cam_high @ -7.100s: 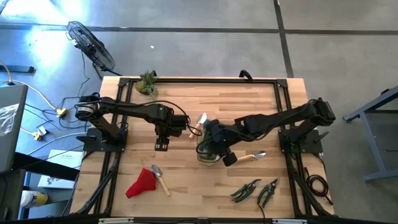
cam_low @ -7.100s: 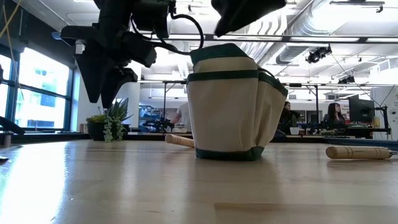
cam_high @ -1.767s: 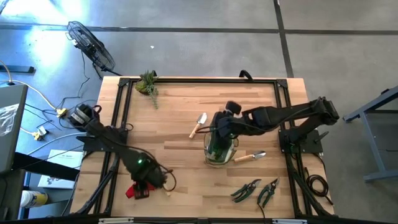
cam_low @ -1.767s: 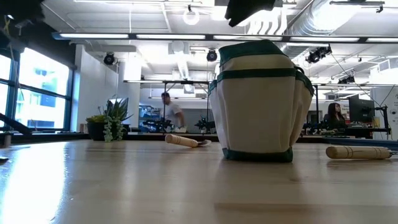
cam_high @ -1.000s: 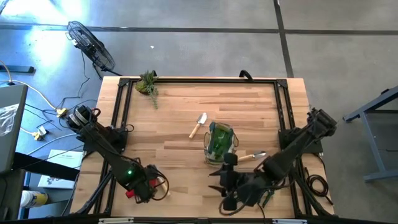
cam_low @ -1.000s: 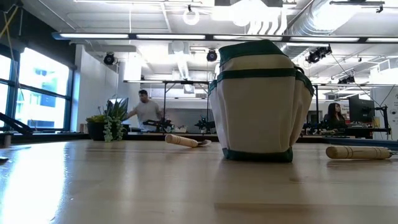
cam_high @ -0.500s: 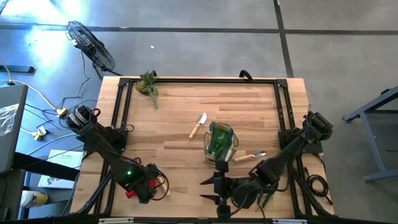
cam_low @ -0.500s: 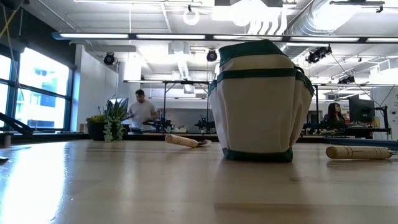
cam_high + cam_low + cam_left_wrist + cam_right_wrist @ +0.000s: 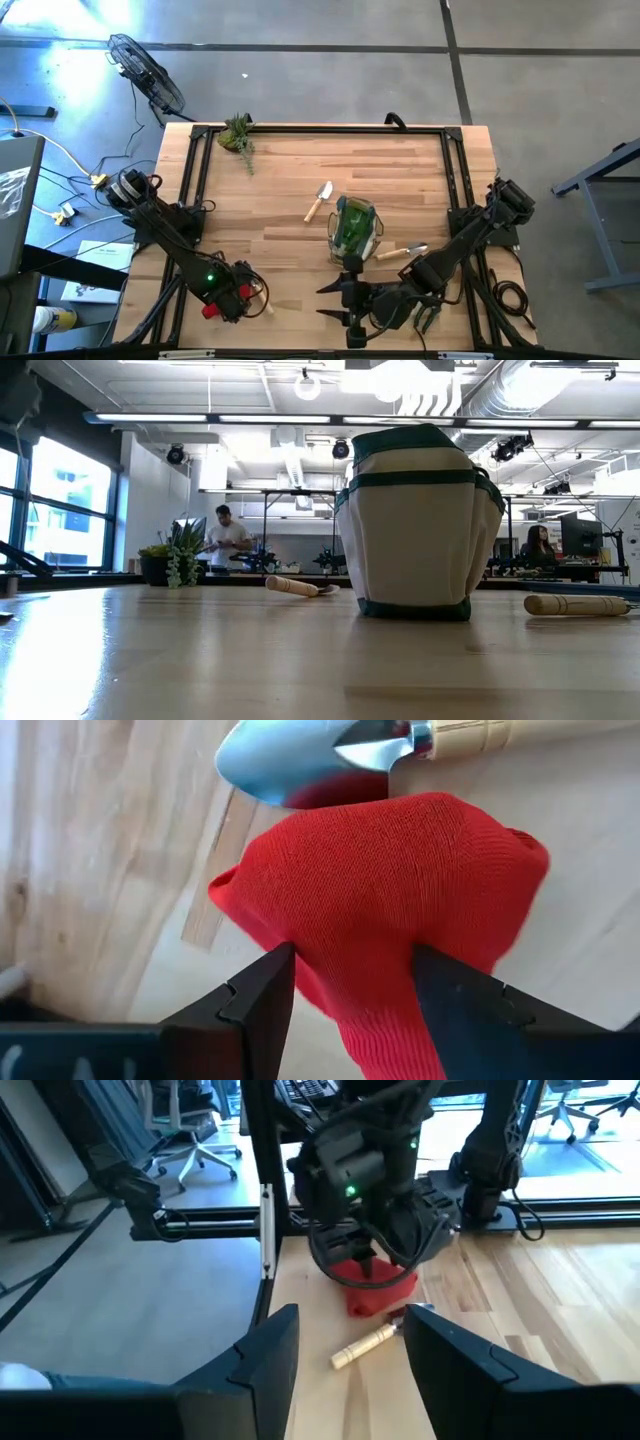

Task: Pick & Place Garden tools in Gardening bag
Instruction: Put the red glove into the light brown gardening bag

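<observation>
A pale wooden plank surface [image 9: 290,210] with a black metal frame carries the scene, viewed from above. At its near edge on the left, the left hand [image 9: 350,990] is lowered onto a red knitted glove [image 9: 400,910], its two dark fingers [image 9: 255,1005] set either side of a bunched fold of the soft ribbed cloth, not yet closed on it while it lies on the wood. Just beyond the glove lies a trowel [image 9: 300,765] with a shiny rounded metal blade and a light wooden handle, the blade touching the red cloth. At the near edge toward the right, the right hand [image 9: 335,300] hovers with its fingers parted and nothing between them, pointing toward the left arm; compared with a second ago it has swung a little farther left. Behind its arm, dark-handled pruning shears [image 9: 428,318] are mostly hidden. Near the middle stands the bag [image 9: 420,525], a rounded cream canvas tote with dark green trim bands and outer pockets; from above, something green shows inside it [image 9: 352,228], but what it is cannot be told. A second wooden-handled trowel [image 9: 404,251] lies just right of the bag, and a third tool [image 9: 319,200] with a wooden handle lies just behind it to the left. A small leafy plant [image 9: 238,134] sits in the far left corner. Beyond, a person [image 9: 228,535] stands at a workbench in the room.
</observation>
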You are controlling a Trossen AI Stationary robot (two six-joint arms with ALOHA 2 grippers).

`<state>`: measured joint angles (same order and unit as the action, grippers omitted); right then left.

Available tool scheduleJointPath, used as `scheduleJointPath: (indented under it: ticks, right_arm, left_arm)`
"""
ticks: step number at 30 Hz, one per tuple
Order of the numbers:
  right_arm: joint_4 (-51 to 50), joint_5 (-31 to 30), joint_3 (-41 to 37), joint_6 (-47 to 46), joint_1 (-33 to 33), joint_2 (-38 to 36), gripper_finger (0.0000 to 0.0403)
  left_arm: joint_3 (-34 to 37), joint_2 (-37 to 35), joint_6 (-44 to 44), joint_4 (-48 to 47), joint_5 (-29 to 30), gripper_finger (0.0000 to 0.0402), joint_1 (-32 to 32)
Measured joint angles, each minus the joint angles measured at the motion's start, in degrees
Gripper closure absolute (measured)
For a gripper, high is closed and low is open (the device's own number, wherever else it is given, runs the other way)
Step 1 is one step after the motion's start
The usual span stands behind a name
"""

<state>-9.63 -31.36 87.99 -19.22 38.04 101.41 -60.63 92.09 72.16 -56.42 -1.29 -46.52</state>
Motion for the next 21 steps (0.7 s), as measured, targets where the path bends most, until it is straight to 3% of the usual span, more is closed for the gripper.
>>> scheduleJointPath:
  ticks: [10,21]
  right_arm:
    - [-1.3,6.4,0.0,0.0,0.3,0.2,0.0231]
    - [-7.2,6.4,0.0,-2.0,1.1,0.2,0.0231]
  left_arm:
    - [7.2,-0.1,-1.5,11.1,-2.9,0.0206,0.0]
    - [12.5,-0.3,2.3,16.0,-1.3,0.0206,0.0]
